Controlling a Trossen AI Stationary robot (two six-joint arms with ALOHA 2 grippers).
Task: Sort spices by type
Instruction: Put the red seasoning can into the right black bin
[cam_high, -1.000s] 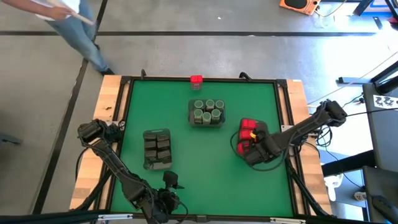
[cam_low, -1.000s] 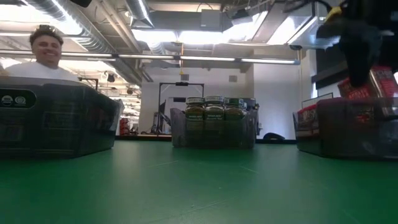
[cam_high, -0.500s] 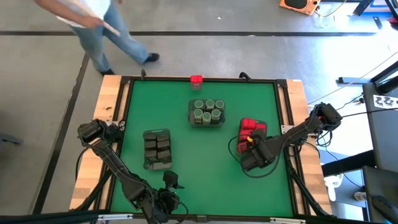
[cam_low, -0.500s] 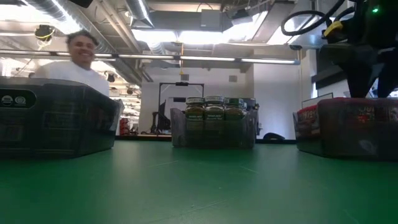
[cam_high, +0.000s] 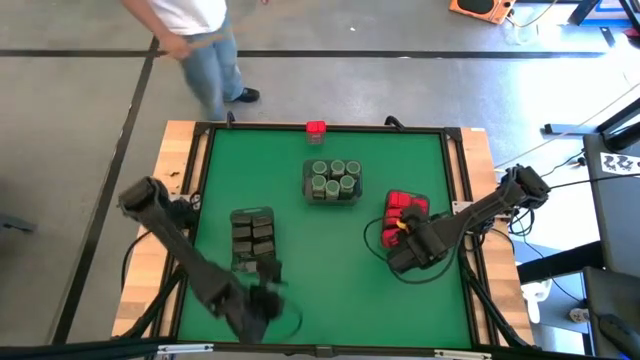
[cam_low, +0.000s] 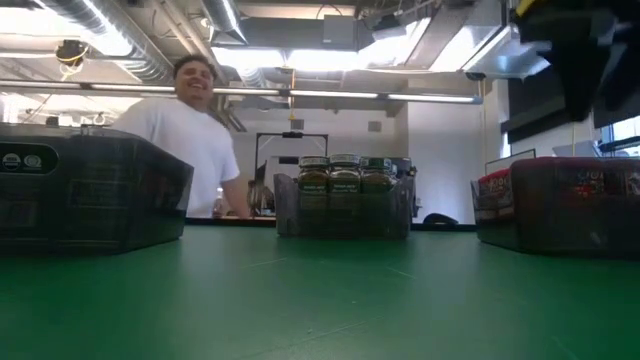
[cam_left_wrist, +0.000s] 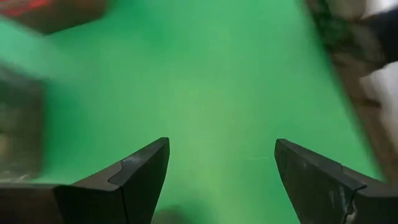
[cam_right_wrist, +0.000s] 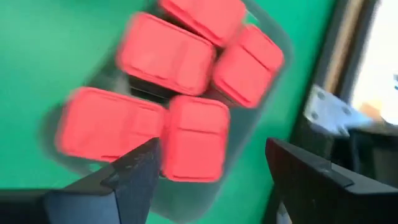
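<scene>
Since half a second ago, the left arm has swung out from the counter's near edge toward the tray of dark grey tins, while the person has walked along the far side.

One red box stands alone at the far edge of the green counter, the only spice not yet in a tray. Five red boxes lie in the right-hand tray, the grey-green jars in the middle tray.

Right pincer hangs over those red boxes, jaws spread and holding nothing. Left pincer is also wide open and empty over bare green; in the high view it is blurred, so its exact place is uncertain.

Sorting looks nearly done. Next, a pincer would likely have to reach the lone red box and carry it to the right-hand tray.
</scene>
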